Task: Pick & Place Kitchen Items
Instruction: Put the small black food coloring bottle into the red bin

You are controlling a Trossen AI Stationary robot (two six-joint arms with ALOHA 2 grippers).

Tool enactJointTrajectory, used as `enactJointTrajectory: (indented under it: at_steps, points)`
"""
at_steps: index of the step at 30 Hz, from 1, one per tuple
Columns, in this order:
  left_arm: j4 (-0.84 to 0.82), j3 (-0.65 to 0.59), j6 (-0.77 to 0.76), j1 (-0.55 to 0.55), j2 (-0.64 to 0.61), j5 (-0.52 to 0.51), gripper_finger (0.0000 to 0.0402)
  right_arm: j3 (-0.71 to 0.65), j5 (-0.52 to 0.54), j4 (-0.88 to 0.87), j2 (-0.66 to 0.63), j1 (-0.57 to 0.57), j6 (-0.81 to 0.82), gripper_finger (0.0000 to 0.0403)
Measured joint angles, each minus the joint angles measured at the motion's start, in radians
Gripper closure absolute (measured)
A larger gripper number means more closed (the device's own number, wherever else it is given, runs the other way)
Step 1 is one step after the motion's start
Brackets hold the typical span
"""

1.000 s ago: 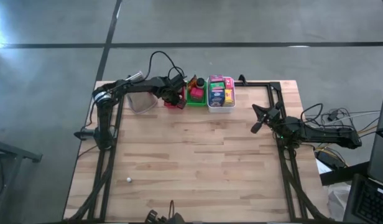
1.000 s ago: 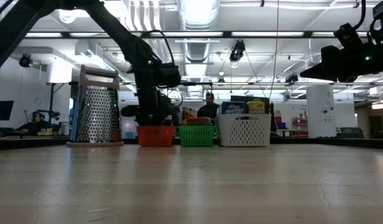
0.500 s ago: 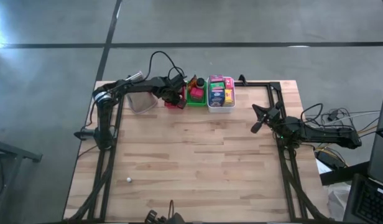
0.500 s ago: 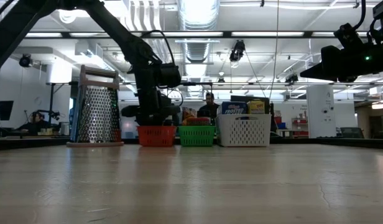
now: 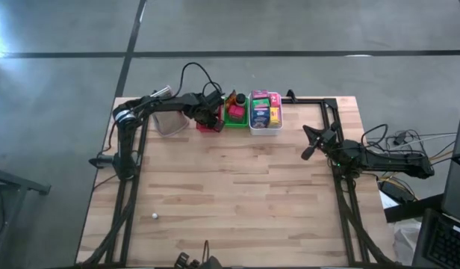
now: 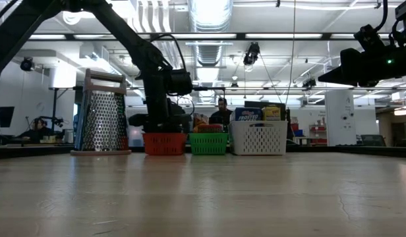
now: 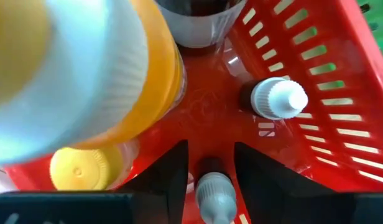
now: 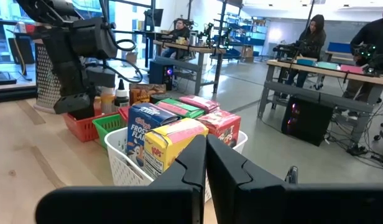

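Note:
My left gripper (image 5: 208,116) points down into the red basket (image 7: 316,93) at the table's far edge, open. Between its fingers (image 7: 170,180) stands a tiny bottle with a grey cap (image 7: 214,194). Around it in the basket stand a white-capped tiny bottle (image 7: 278,99), a yellow-capped one (image 7: 86,168) and an orange bottle (image 7: 151,74), close and blurred. The green basket (image 5: 234,113) and the white basket (image 5: 265,123) of coloured packets (image 8: 173,140) stand to its right. My right gripper (image 8: 206,158) waits shut and level at the table's right edge (image 5: 311,142). My left gripper comes from above, one finger on each side of the tiny bottle's grey cap (image 7: 210,186). The bottle stands upright on the basket floor. Whether either finger touches the cap I cannot tell.
A metal grater (image 6: 103,112) stands left of the red basket. A small white thing (image 5: 154,216) lies near the table's front left. The wide wooden tabletop (image 5: 237,194) lies in front of the baskets. People sit at desks in the room behind (image 8: 313,37).

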Motion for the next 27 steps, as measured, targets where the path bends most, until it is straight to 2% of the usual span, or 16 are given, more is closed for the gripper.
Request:
enactJointTrajectory:
  at_steps: [15, 27]
  points:
    - [-0.083, 0.073, 0.000, -0.010, -0.003, -0.011, 0.0266, 0.000, 0.000, 0.000, 0.000, 0.000, 0.000, 0.0394]
    - [-0.232, 0.175, -0.051, -0.053, -0.041, -0.091, 0.0266, 0.000, 0.000, 0.000, 0.000, 0.000, 0.000, 0.0394]
